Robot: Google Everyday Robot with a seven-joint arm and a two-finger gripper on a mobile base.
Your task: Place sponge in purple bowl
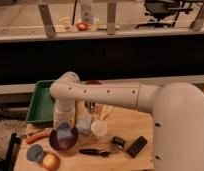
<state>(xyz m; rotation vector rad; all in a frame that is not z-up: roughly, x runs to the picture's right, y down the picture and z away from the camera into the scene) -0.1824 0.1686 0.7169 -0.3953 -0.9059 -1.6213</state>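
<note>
Mostly hidden behind arm (105, 95), tool (64, 125) hangs over purple bowl (54, 145).

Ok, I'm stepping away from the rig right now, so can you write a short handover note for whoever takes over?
Gripper: lowered over the purple bowl at the table's front left; its grip is not readable.
Sponge: pale blue block at the bowl's opening, right under the gripper; whether it rests inside or is held cannot be told.
Done: sponge is at the bowl.
Left: confirm release, then lift the arm out.
Note: grey-blue cup stands close on the bowl's left.
</note>
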